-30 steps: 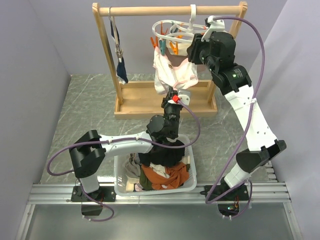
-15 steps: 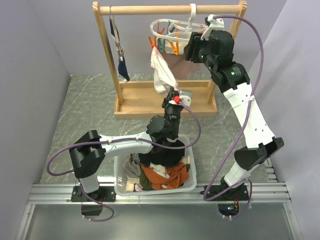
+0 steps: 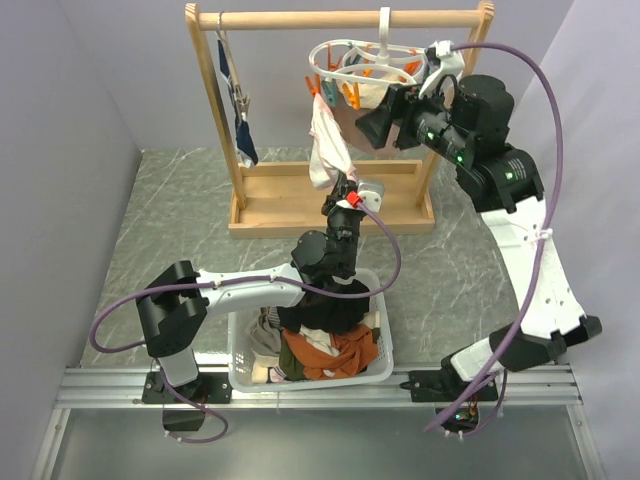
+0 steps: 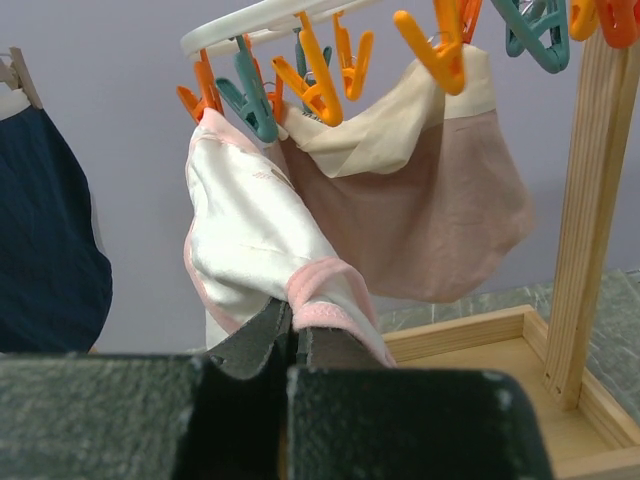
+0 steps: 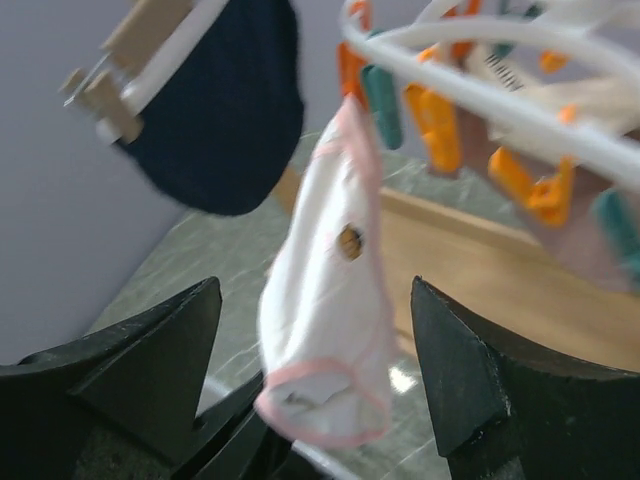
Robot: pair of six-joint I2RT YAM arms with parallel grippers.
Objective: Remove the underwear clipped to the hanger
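The white ring hanger hangs by its hook from the rack rail, with orange and teal pegs under it. The whitish underwear with pink edging hangs from one peg at the ring's left side. My left gripper is shut on its lower pink hem. The pale pink-beige underwear stays pegged behind it. My right gripper is open and empty just right of the ring; the whitish underwear hangs beyond its fingertips without touching. No black underwear shows on the hanger.
A wooden rack with a tray base carries the ring hanger and a wooden clip hanger holding a navy garment. A white basket of orange, striped and grey clothes sits under my left arm. Grey walls close both sides.
The whitish underwear came out of my right gripper and now hangs narrow from the left peg. My right arm swung out to the right, its gripper still by the ring. My left gripper kept its hold.
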